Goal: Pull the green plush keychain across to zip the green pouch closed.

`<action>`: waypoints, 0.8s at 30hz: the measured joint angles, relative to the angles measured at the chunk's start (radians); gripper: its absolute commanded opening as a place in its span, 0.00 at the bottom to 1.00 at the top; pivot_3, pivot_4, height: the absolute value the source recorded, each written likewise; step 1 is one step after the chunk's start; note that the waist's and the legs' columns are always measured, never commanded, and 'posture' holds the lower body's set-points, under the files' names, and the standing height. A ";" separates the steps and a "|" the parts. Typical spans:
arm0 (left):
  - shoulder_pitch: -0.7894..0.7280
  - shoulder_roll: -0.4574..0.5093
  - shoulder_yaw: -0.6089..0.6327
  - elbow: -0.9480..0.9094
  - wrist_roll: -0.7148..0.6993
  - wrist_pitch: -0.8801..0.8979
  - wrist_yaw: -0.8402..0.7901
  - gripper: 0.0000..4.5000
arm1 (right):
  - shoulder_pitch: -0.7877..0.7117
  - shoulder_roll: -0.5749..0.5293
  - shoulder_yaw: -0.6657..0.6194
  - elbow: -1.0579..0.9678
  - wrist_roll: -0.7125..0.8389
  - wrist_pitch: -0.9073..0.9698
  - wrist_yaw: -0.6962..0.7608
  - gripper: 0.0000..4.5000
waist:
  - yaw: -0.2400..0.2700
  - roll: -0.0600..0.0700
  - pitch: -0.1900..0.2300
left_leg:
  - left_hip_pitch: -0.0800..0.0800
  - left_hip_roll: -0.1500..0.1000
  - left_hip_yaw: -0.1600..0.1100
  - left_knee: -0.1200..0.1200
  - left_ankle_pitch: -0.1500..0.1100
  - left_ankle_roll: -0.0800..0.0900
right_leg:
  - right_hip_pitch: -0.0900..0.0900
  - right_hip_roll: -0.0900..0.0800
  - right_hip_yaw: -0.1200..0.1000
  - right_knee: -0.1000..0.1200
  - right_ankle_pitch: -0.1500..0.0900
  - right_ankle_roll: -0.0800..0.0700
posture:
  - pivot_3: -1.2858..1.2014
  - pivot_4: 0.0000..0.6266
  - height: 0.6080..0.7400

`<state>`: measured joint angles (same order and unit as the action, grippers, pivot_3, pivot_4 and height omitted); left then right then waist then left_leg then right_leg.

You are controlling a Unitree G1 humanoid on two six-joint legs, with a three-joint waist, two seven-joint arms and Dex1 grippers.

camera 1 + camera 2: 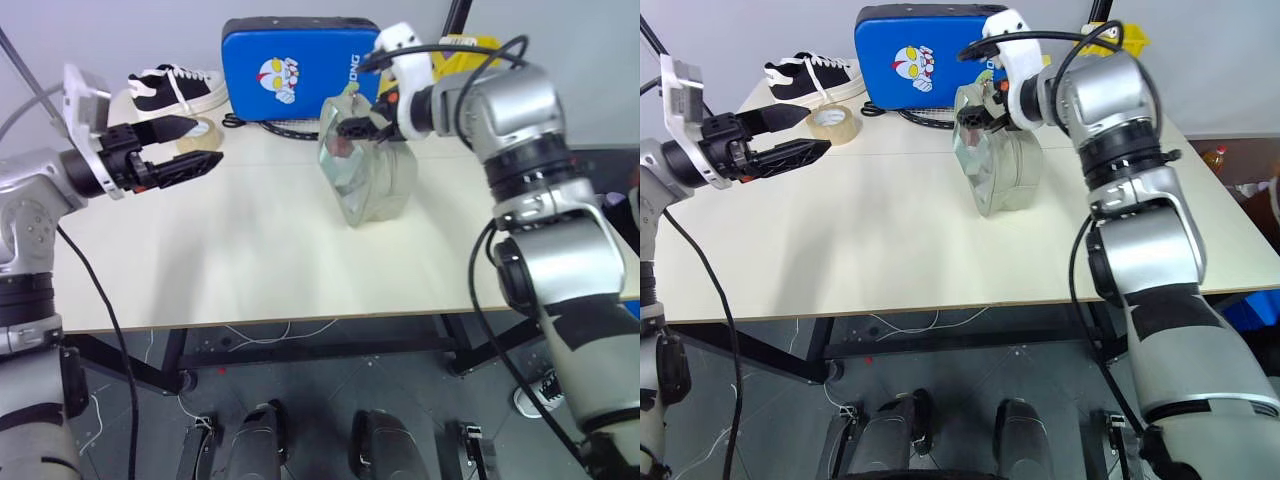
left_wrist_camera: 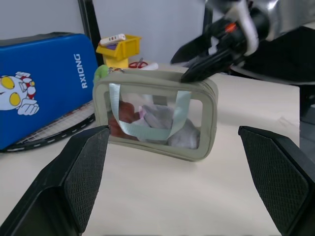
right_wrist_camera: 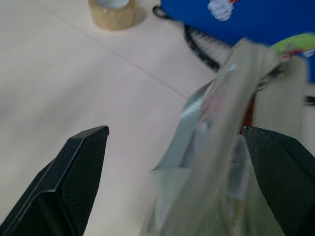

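Observation:
The green pouch (image 1: 375, 180) stands upright on the table (image 1: 250, 260), right of centre, its clear window showing red and white contents (image 2: 147, 118) behind two pale straps. The green plush keychain (image 2: 101, 72) peeks out at one top corner of the pouch, the far one from my head, and shows as a lime-green blur (image 3: 295, 44) in the right wrist view. My right gripper (image 1: 357, 128) hovers open just over the pouch's top edge, its fingers (image 2: 197, 73) straddling it without closing. My left gripper (image 1: 190, 145) is open and level over the table's left side, pointing at the pouch from well away.
A blue cartoon-print pad (image 1: 295, 65) stands behind the pouch, with a racket (image 2: 54, 130) lying at its foot. A tan tape roll (image 1: 833, 122) and a black-and-white shoe (image 1: 175, 88) sit at the back left. A yellow bin (image 2: 118, 46) is behind.

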<state>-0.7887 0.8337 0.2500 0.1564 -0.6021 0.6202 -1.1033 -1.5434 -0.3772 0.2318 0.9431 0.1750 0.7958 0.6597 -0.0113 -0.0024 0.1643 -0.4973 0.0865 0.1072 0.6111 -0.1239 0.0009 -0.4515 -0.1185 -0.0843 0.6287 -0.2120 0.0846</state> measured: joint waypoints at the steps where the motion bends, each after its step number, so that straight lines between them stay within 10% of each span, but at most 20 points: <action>1: 0.000 0.000 0.000 -0.001 0.000 0.000 0.000 1.00 | -0.011 0.026 0.000 0.069 -0.022 -0.033 -0.008 0.95 | -0.001 0.000 0.000 | 0.000 0.000 0.000 0.000 0.000 0.000 | 0.000 0.000 0.000 0.000 0.000 0.000 | 0.52 0.24 0.87; 10: 0.012 -0.001 0.000 -0.017 0.000 0.001 0.012 1.00 | -0.062 0.082 -0.058 0.282 -0.104 -0.171 -0.065 0.02 | -0.007 0.001 0.001 | 0.000 0.000 0.000 0.000 0.000 -0.001 | 0.000 0.000 0.000 0.001 0.001 0.002 | 0.52 0.24 0.87; 16: 0.029 -0.003 0.001 -0.037 -0.008 0.004 0.022 1.00 | -0.029 0.036 -0.020 0.167 -0.140 -0.197 0.163 0.02 | -0.007 0.001 0.001 | 0.000 0.000 0.000 0.000 0.000 -0.001 | -0.001 0.000 0.000 0.002 0.001 0.003 | 0.52 0.24 0.87; 24: 0.184 -0.050 -0.031 -0.126 -0.012 -0.072 -0.022 1.00 | 0.400 -0.252 0.039 -0.617 -0.061 -0.170 0.568 0.02 | -0.001 0.001 0.002 | 0.001 0.000 -0.001 0.002 0.001 -0.001 | 0.000 0.000 0.000 0.003 -0.001 0.001 | 0.52 0.24 0.87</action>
<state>-0.6049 0.7837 0.2186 0.0306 -0.6143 0.5483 -1.1253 -1.1437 -0.6289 0.2704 0.3256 0.1141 0.6256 1.2281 -0.0124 -0.0014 0.1661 -0.4961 0.0864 0.1059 0.6126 -0.1232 -0.0004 -0.4513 -0.1188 -0.0842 0.6313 -0.2128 0.0856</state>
